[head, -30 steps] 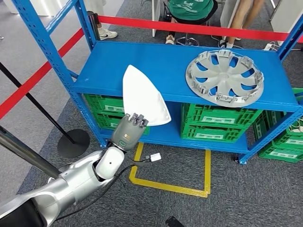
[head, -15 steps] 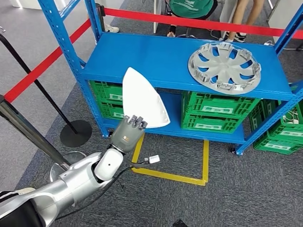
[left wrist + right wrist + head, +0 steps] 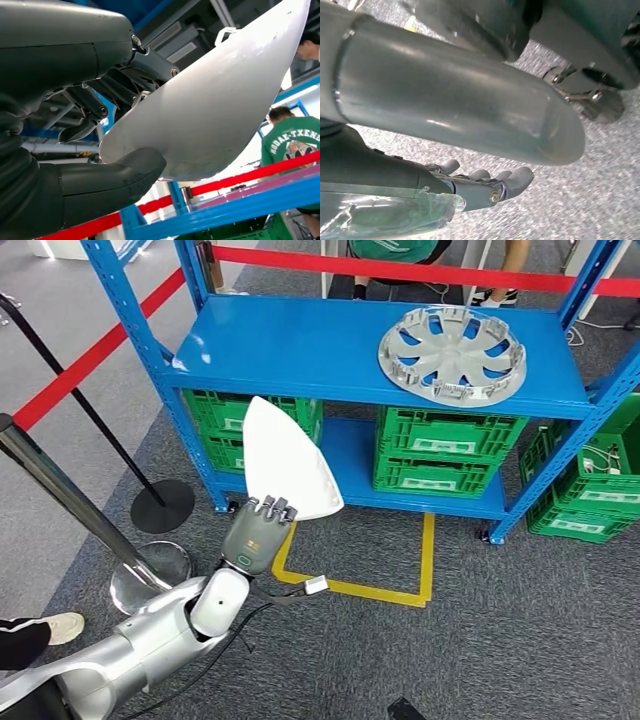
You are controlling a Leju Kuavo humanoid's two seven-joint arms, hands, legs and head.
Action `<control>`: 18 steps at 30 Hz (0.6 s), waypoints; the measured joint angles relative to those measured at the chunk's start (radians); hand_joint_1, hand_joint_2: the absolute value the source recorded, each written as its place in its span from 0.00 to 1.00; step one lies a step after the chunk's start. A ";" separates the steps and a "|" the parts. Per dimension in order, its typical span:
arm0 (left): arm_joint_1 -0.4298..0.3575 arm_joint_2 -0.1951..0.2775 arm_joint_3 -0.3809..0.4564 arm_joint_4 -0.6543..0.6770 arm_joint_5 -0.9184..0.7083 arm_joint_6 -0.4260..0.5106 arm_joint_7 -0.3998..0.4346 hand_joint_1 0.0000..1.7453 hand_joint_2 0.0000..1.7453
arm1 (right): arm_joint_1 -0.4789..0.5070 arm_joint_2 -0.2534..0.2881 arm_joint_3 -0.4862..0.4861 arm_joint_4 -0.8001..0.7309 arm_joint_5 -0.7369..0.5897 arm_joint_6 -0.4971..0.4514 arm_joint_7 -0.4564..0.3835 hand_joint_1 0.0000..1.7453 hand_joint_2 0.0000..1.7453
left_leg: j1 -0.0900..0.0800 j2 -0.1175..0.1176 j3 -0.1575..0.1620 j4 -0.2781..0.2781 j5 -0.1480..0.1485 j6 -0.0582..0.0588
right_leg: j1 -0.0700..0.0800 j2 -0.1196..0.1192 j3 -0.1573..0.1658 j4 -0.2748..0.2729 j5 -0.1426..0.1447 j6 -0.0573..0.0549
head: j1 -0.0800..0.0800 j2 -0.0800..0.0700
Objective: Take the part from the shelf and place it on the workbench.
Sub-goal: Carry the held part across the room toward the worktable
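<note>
white part (image 3: 287, 462): lower edge hidden behind the left hand (image 3: 256, 532)
right hand (image 3: 486, 186): holding nothing, open or closed cannot be told
green crates (image 3: 445, 450): tops hidden under the blue shelf (image 3: 302, 345)
person (image 3: 392, 248): cut off by the top edge

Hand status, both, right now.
Left hand: holding the white part by its lower edge.
Right hand: hanging over the floor, holding nothing; open or closed cannot be told.

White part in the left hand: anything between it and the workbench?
Cannot say: no workbench is in view. The left hand holds the white part by its wide end, off the blue shelf and above the carpet. Nearest things are the shelf's front edge and the green crates behind it, with nothing touching the part.
</note>
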 joint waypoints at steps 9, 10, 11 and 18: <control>0.046 0.095 -0.001 -0.117 0.000 -0.034 0.040 1.00 1.00 | 0.016 0.000 0.000 0.001 0.017 -0.029 0.001 0.00 0.00 | -0.005 0.005 0.039 -0.173 0.055 0.020 | -0.010 -0.002 -0.072 0.146 -0.126 0.039 | 0.003 0.000; 0.050 0.101 -0.001 -0.124 0.000 -0.034 0.040 1.00 1.00 | 0.015 0.000 0.000 0.001 0.018 -0.030 0.002 0.00 0.00 | -0.004 0.005 0.025 -0.172 0.068 0.018 | -0.011 -0.003 -0.080 0.213 -0.159 0.043 | 0.004 0.000; 0.054 0.106 -0.001 -0.129 0.000 -0.034 0.040 1.00 1.00 | 0.014 -0.001 0.000 0.001 0.018 -0.030 0.002 0.00 0.00 | -0.002 0.006 0.009 -0.172 0.081 0.016 | -0.012 -0.003 -0.079 0.262 -0.166 0.047 | 0.004 0.000; 0.065 0.134 -0.001 -0.162 0.000 -0.045 0.044 1.00 1.00 | 0.006 -0.002 0.000 0.001 0.021 -0.036 0.003 0.00 0.00 | 0.008 0.005 -0.081 -0.149 0.158 -0.019 | -0.019 0.002 0.171 0.000 -0.149 0.054 | 0.007 0.000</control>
